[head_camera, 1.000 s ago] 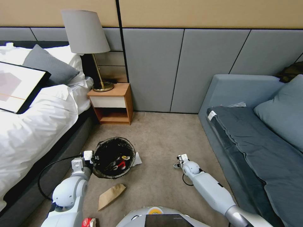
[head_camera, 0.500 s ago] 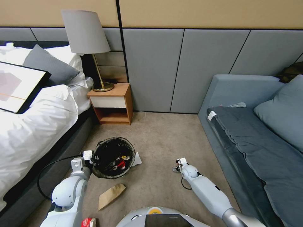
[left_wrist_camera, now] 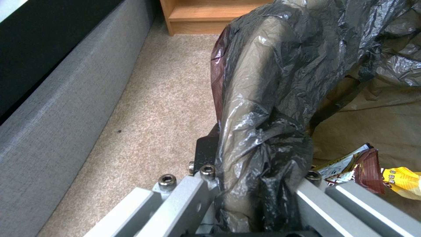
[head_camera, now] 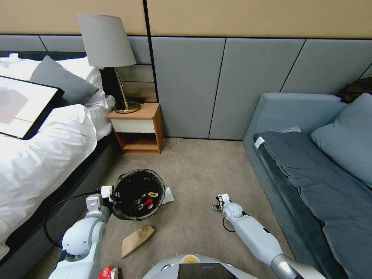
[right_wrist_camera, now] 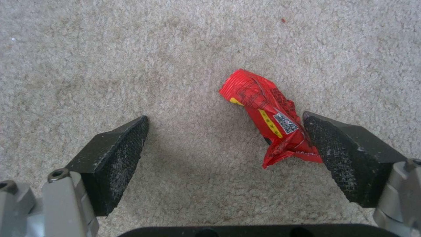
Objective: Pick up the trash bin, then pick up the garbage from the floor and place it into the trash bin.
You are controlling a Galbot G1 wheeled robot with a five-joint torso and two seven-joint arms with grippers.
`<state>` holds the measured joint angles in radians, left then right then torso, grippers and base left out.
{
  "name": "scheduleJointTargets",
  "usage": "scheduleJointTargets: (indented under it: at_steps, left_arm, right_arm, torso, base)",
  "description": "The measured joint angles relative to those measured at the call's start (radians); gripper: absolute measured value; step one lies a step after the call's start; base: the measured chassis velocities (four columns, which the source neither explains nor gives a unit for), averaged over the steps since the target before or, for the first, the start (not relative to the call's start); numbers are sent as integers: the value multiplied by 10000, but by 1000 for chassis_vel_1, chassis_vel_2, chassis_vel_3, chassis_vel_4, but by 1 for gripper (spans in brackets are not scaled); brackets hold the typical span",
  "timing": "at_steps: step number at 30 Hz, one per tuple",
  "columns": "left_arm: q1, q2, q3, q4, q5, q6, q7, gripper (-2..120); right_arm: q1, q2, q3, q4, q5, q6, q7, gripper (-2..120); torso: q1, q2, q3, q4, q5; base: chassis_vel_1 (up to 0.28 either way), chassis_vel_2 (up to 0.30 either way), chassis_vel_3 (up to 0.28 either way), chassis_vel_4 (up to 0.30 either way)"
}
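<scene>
**A:** ok so nearest the robot's base there's a flat brown paper bag [head_camera: 137, 240] lying on the beige carpet floor [head_camera: 193, 170], plus a red-and-white crumpled wrapper [head_camera: 108, 273] right at the bottom edge by the left arm. Both look like they're waiting to be collected, I'd guess.

**B:** and the left tool [left_wrist_camera: 245, 194]? Looks clamped on something.

**A:** yep, it's pinched onto the rim of the small round white trash bin with the black plastic bag liner [head_camera: 138, 193], liner bunched between its fingers. My read is it holds the bin by the near-left edge so the mouth stays open toward the other arm. There are already red and yellow snack packets [left_wrist_camera: 373, 171] inside.

**B:** right side?

**A:** the right tool [right_wrist_camera: 223, 144] is low over the carpet, well apart from the bin, fingers spread wide. A crumpled red foil wrapper [right_wrist_camera: 267, 121] sits between them, touching or nearly touching one pad [right_wrist_camera: 346, 154], well off the other. Probably lined up to close on it.

**B:** anything further out?

**A:** a white paper scrap [head_camera: 167, 197] just past the bin, then a wooden nightstand [head_camera: 137, 128] against the wall.
</scene>
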<state>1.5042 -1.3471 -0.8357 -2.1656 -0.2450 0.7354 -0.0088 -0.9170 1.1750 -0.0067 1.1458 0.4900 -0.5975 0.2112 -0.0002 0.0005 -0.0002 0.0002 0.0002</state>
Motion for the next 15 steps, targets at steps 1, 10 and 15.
scheduleJointTargets:
  at_steps: [1, 10, 15]
  left_arm:
    - [-7, 4, -3, 23, 0, 0, 2, 0]
    - [-42, 36, -10, 35, -13, 0, 12, 0]
    - [-57, 44, -27, 76, -13, 0, 13, 0]
  right_arm:
    - [-15, -10, 20, 0, -5, 3, -1, 87]
    - [26, -64, 138, 0, -75, 74, -61, 87]
    - [-21, -319, 234, -4, -75, 113, -114, 87]
  torso:
    - [0, -1, 0, 1, 2]
    - [2, -4, 3, 5, 13]
    - [3, -6, 5, 13, 21]
  base:
    - [0, 0, 0, 0]
    - [0, 0, 0, 0]
    - [0, 0, 0, 0]
